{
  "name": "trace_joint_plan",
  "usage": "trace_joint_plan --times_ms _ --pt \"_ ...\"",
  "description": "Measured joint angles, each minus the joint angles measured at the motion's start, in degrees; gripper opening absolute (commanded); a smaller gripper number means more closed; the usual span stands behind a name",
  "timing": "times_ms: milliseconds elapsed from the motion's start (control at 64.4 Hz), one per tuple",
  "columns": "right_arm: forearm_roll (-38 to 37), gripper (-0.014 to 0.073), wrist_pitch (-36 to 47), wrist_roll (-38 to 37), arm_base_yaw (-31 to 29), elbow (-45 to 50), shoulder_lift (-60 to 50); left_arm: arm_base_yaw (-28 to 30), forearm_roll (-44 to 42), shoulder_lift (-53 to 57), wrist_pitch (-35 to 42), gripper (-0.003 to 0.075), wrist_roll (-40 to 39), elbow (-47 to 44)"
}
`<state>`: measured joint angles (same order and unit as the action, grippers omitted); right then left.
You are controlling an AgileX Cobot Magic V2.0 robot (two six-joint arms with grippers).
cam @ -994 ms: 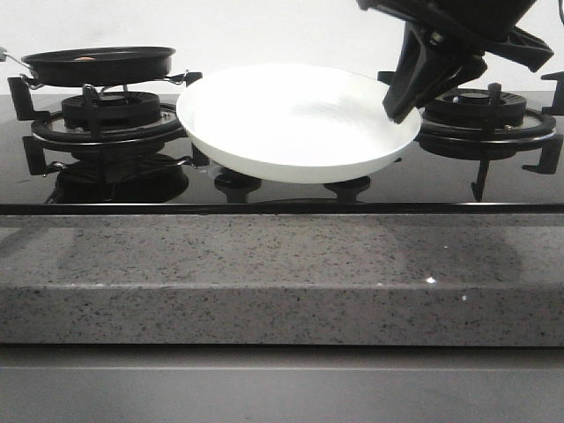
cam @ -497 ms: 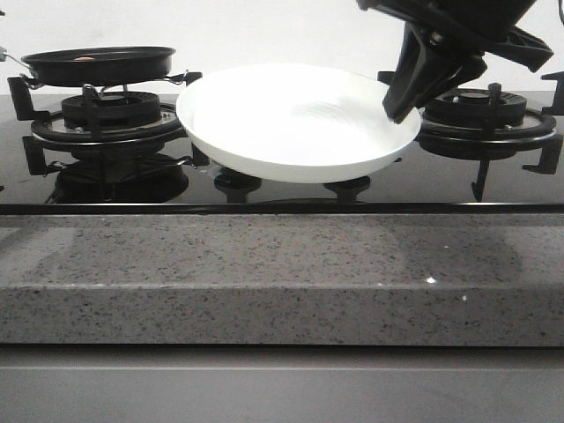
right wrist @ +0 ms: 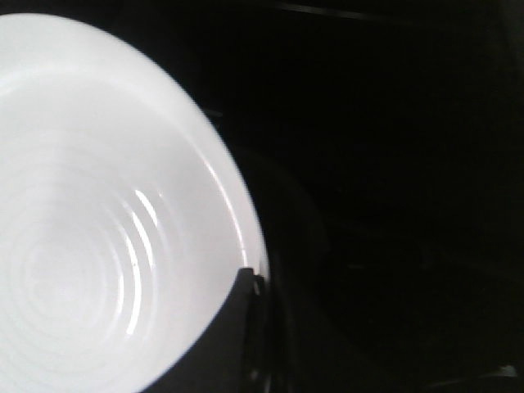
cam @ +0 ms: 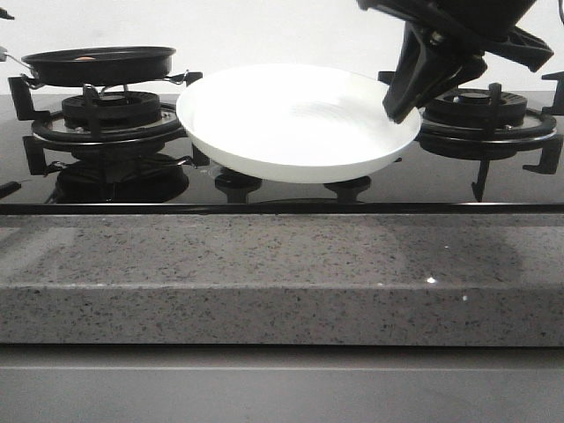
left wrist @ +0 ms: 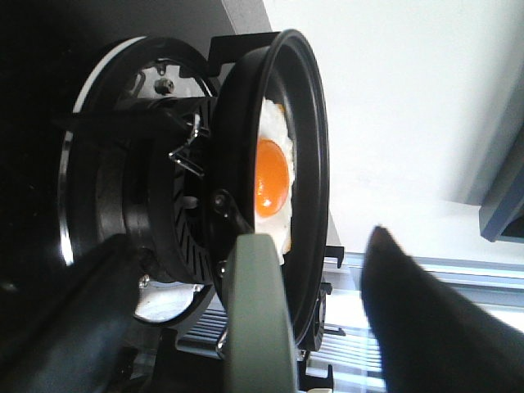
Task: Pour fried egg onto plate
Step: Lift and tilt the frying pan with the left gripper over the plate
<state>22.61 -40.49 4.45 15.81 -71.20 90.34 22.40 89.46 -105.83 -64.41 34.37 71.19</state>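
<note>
On the left burner the pan was seen edge-on from the front, so only a speck of the egg was shown there; the left wrist view showed it whole, lying in the pan. The left gripper, cut off in that view, was spread either side of the pan's handle, not touching it. The plate was held above the hob by the right gripper, clamped on its rim.
</note>
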Motion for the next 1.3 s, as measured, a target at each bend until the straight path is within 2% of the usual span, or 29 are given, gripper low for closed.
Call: trace_joint_plan --times_ms 155,543,854,1304 --pt "0.0 -0.0067 0.0 0.0 0.0 0.0 0.0 0.0 0.0 0.0 -0.2 0.0317 -0.5 0.0" --pt "0.0 -0.0067 0.0 0.0 0.0 0.0 0.0 0.0 0.1 0.0 -0.3 0.0174 -2.4 0.0" --pt "0.0 -0.0067 0.0 0.0 0.0 0.0 0.0 0.0 0.0 0.0 -0.7 -0.0021 -2.8 0.0" --pt "0.0 -0.0067 0.0 0.0 0.0 0.0 0.0 0.0 1.5 2.5 -1.7 -0.0019 -0.4 0.0"
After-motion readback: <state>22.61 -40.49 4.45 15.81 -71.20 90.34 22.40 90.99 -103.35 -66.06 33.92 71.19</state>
